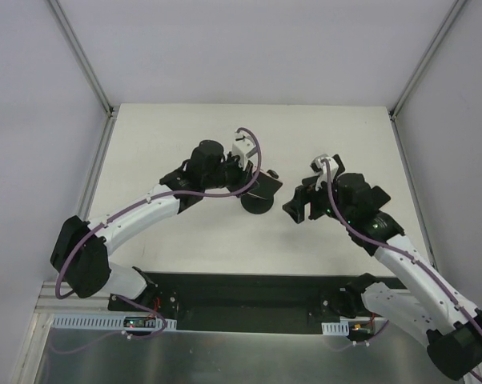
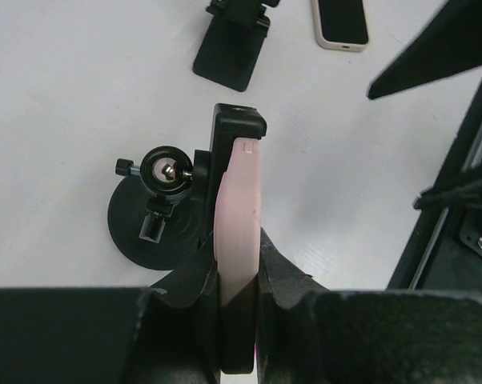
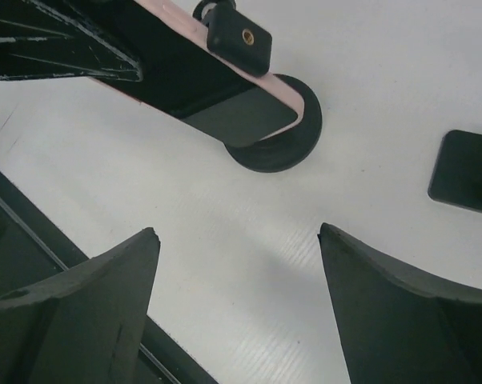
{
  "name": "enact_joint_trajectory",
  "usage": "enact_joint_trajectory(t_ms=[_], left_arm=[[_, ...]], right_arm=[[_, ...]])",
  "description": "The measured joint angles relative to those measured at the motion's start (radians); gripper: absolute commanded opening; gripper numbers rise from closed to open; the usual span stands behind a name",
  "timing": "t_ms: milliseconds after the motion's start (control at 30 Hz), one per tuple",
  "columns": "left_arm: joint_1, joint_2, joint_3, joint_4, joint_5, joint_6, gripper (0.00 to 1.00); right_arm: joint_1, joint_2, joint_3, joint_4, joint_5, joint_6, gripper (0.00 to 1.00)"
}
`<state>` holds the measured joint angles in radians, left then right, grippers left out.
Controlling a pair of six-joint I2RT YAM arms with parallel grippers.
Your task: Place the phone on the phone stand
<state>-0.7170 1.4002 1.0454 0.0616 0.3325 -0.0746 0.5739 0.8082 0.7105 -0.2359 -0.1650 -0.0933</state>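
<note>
My left gripper (image 2: 239, 254) is shut on a phone in a pink case (image 2: 239, 192), held edge-on. The phone's far end lies against the black clamp (image 2: 238, 120) of the phone stand, whose round base (image 2: 137, 236) sits on the table just left of it. I cannot tell if the phone is seated in the clamp. In the right wrist view the phone (image 3: 225, 100) shows its dark face above the stand base (image 3: 283, 144). My right gripper (image 3: 237, 236) is open and empty, well above the table, just right of the stand (image 1: 257, 205).
A second, folding black stand (image 2: 229, 52) and a second phone in a cream case (image 2: 341, 22) lie farther right on the white table. A flat black object (image 3: 465, 172) lies right of the right gripper. The two grippers (image 1: 249, 180) (image 1: 299, 206) are close together.
</note>
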Motion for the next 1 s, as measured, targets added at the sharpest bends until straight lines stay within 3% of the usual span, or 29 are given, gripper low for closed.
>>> enact_joint_trajectory(t_ms=[167, 367, 833, 1000], left_arm=[[0.066, 0.005, 0.066, -0.142, 0.190, 0.092, 0.00], [0.097, 0.083, 0.236, -0.378, 0.334, 0.193, 0.00], [0.103, 0.117, 0.307, -0.507, 0.428, 0.254, 0.00], [0.103, 0.122, 0.321, -0.525, 0.444, 0.252, 0.00]], right_arm=[[-0.109, 0.166, 0.099, 0.021, -0.235, -0.120, 0.81], [-0.131, 0.339, 0.225, 0.063, -0.412, -0.261, 0.80], [-0.128, 0.533, 0.340, 0.078, -0.683, -0.338, 0.67], [-0.107, 0.549, 0.340, 0.063, -0.713, -0.350, 0.45]])
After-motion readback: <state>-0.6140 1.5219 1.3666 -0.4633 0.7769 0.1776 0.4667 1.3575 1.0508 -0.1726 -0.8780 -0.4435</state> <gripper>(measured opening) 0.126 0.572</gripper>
